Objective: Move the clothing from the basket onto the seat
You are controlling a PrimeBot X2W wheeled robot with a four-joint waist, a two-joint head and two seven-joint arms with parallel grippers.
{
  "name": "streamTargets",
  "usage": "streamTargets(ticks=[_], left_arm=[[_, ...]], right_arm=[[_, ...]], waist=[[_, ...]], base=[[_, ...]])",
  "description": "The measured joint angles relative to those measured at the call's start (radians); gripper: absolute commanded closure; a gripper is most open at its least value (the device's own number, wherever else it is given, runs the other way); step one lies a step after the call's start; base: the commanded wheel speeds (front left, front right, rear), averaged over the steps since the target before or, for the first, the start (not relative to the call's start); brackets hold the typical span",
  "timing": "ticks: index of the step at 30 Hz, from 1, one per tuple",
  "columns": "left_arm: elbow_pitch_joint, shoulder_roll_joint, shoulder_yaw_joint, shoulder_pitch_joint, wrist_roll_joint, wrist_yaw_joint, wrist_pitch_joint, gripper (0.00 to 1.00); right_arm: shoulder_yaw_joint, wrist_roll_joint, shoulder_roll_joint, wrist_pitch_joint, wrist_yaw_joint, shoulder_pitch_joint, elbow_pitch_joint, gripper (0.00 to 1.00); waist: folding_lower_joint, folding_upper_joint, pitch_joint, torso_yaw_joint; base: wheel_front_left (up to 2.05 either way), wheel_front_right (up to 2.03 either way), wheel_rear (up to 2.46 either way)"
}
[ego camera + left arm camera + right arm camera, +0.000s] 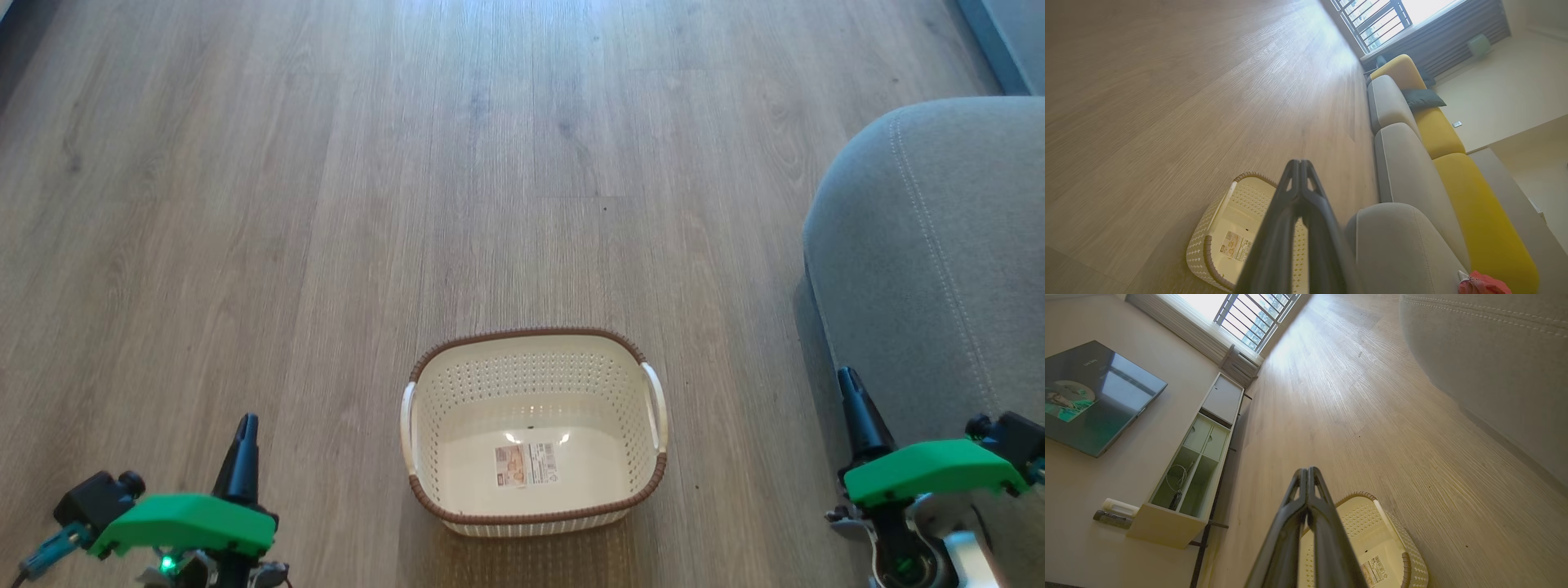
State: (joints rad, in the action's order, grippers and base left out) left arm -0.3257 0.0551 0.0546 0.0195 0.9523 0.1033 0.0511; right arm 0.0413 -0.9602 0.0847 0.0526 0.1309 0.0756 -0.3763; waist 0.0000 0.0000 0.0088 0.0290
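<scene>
Head view, lower centre: cream perforated plastic basket (pixel 531 335) near grey fabric seat (pixel 922 245), left gripper (pixel 246 426) and right gripper (pixel 851 390) clenched empty; red fabric clothing (pixel 1484 284) on seat, lower right of left wrist view.

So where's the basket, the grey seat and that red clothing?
basket (pixel 531 380), head view, on its perforated far wall.
seat (pixel 1004 245), head view, on its grey cushion top.
red clothing (pixel 1484 285), left wrist view, on the red fabric at the bottom right.
</scene>
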Motion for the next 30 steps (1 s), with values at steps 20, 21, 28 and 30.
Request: streamTargets(ticks=[20, 21, 28, 30], left_arm=[[0.015, -0.004, 0.009, 0.006, 0.215, 0.008, -0.052, 1.00], [0.016, -0.004, 0.009, 0.007, 0.226, 0.008, -0.056, 1.00], [0.020, -0.005, 0.011, 0.019, 0.305, 0.009, -0.077, 1.00], [0.022, -0.005, 0.011, 0.020, 0.329, 0.009, -0.078, 1.00]], right_arm=[[0.030, -0.211, -0.014, -0.053, 0.000, 0.000, 0.032, 1.00], [0.031, -0.223, -0.014, -0.056, 0.000, 0.000, 0.034, 1.00], [0.045, -0.302, -0.016, -0.072, 0.000, 0.000, 0.042, 1.00], [0.048, -0.322, -0.017, -0.080, 0.000, 0.000, 0.046, 1.00]], waist=[[0.0000, 0.0000, -0.002, -0.010], [0.0000, 0.0000, -0.002, -0.010], [0.0000, 0.0000, -0.003, -0.014], [0.0000, 0.0000, -0.003, -0.015]], base=[[0.00, 0.00, 0.00], [0.00, 0.00, 0.00], [0.00, 0.00, 0.00], [0.00, 0.00, 0.00]])
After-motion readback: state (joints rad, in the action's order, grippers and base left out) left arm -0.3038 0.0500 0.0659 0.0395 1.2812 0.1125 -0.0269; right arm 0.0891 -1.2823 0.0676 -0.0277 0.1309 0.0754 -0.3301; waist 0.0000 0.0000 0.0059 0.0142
